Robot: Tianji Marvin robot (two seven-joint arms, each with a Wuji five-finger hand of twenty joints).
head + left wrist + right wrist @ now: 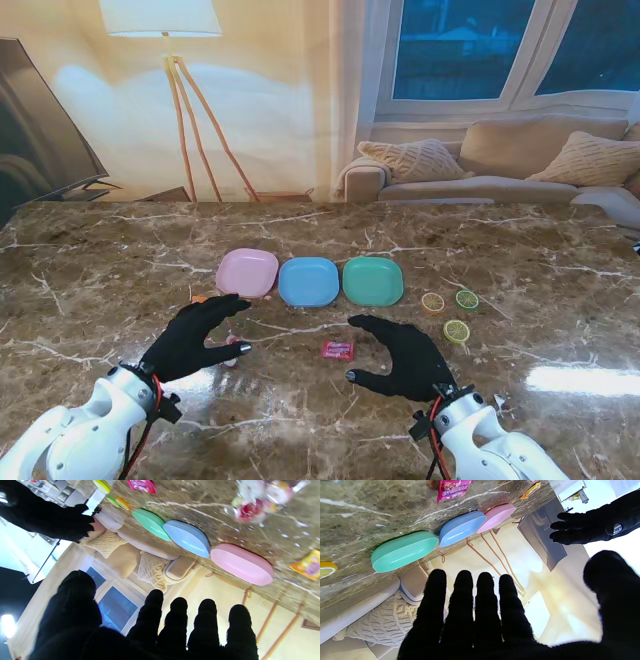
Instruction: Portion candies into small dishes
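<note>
Marble worktop (100, 290), three dishes mid-surface, all bare. Both hands hover with fingers spread, holding nothing: left hand (196, 336) over a wrapped candy (236, 352), right hand (405, 356) beside the red packet (338, 349). Pinch low, I'd say, lift cleanly, drop centre-dish.

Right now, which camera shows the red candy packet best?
The right wrist view: the red candy packet is large, its print visible. The stand view shows it small between both hands; the left wrist view clips it at the edge.
</note>
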